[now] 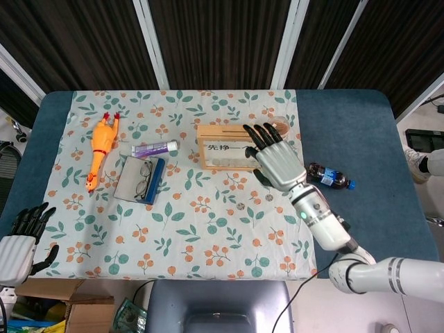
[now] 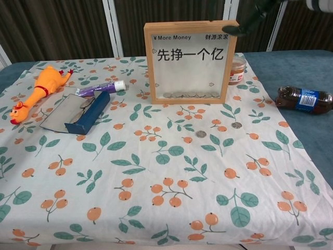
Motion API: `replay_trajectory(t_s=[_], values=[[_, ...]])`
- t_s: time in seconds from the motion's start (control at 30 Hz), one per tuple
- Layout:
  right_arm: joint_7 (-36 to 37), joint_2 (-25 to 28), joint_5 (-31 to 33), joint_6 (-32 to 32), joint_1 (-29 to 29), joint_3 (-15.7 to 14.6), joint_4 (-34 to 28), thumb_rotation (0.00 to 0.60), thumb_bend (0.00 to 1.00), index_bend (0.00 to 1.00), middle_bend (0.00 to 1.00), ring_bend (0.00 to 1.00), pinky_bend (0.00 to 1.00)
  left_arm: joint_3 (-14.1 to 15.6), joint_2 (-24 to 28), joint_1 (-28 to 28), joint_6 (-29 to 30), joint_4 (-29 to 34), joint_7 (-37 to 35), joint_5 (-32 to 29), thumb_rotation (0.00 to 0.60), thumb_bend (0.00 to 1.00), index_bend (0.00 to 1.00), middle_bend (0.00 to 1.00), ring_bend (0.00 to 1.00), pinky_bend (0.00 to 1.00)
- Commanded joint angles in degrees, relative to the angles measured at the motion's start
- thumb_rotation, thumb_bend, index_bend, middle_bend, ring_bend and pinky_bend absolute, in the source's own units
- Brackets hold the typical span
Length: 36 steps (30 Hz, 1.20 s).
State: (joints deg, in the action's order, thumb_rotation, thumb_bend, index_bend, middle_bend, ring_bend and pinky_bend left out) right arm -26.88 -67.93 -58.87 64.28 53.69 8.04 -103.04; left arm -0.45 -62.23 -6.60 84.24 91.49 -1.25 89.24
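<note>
My right hand (image 1: 277,161) hovers with its fingers spread and nothing in it, above the right end of the wooden coin frame (image 1: 223,147). In the chest view only its dark fingertips (image 2: 244,22) show, by the top right corner of the frame (image 2: 191,61). Coins lie in the bottom of the frame. Two loose coins (image 2: 201,134) (image 2: 237,125) rest on the cloth in front of it. My left hand (image 1: 21,239) hangs off the table's near left corner, fingers apart, holding nothing.
A small jar (image 2: 238,69) stands behind the frame's right side. A cola bottle (image 1: 329,176) lies on the blue tabletop to the right. At the left are a rubber chicken (image 1: 100,148), a purple tube (image 1: 155,148) and a glasses case (image 1: 140,179) with glasses.
</note>
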Motion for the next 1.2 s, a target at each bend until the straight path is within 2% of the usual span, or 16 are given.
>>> replay_trajectory(t_s=[0.03, 0.1, 0.2, 0.4, 0.53, 0.8, 1.0, 1.2], values=[[10.11, -7.21, -15.72, 7.58, -10.27, -8.67, 4.98, 0.6, 0.55, 0.51, 0.11, 0.0, 0.0, 0.01, 0.06, 0.0, 0.0, 0.05, -0.14, 0.05, 0.6, 0.4, 0.0, 0.0, 0.0, 0.0], [10.53, -12.55, -19.79, 9.46, -12.33, -10.61, 11.3, 0.6, 0.55, 0.52, 0.11, 0.0, 0.0, 0.03, 0.18, 0.05, 0.08, 0.09, -0.41, 0.06, 0.6, 0.4, 0.0, 0.0, 0.0, 0.0], [11.62, -20.8, -22.86, 10.98, -14.61, -11.7, 21.3, 0.6, 0.55, 0.53, 0.11, 0.0, 0.0, 0.04, 0.39, 0.17, 0.3, 0.08, -0.96, 0.11, 0.6, 0.4, 0.0, 0.0, 0.0, 0.0], [15.87, -32.75, -25.18, 8.66, -16.14, -11.86, 38.55, 0.6, 0.55, 0.55, 0.11, 0.0, 0.0, 0.22, 0.84, 0.55, 1.1, -0.23, -2.81, 0.71, 0.6, 0.4, 0.0, 0.0, 0.0, 0.0], [18.64, -37.53, -25.2, 5.86, -15.92, -10.66, 45.48, 0.6, 0.55, 0.55, 0.11, 0.0, 0.0, 0.34, 1.11, 0.73, 1.44, -0.44, -3.66, 1.01, 0.6, 0.4, 0.0, 0.0, 0.0, 0.0], [19.03, -44.16, -23.56, -0.49, -13.77, -6.79, 54.23, 0.6, 0.55, 0.55, 0.11, 0.0, 0.0, 0.45, 1.35, 0.92, 1.59, -0.54, -4.2, 1.11, 0.6, 0.4, 0.0, 0.0, 0.0, 0.0], [19.18, -45.66, -22.87, -2.41, -12.68, -4.35, 57.28, 0.6, 0.55, 0.56, 0.11, 0.0, 0.0, 0.4, 1.44, 0.94, 1.59, -0.55, -4.38, 1.06, 0.6, 0.4, 0.0, 0.0, 0.0, 0.0], [19.54, -45.79, -23.02, -3.23, -12.17, -3.2, 58.08, 0.6, 0.55, 0.56, 0.11, 0.0, 0.0, 0.37, 1.42, 0.85, 1.31, -0.61, -4.3, 0.93, 0.6, 0.4, 0.0, 0.0, 0.0, 0.0]])
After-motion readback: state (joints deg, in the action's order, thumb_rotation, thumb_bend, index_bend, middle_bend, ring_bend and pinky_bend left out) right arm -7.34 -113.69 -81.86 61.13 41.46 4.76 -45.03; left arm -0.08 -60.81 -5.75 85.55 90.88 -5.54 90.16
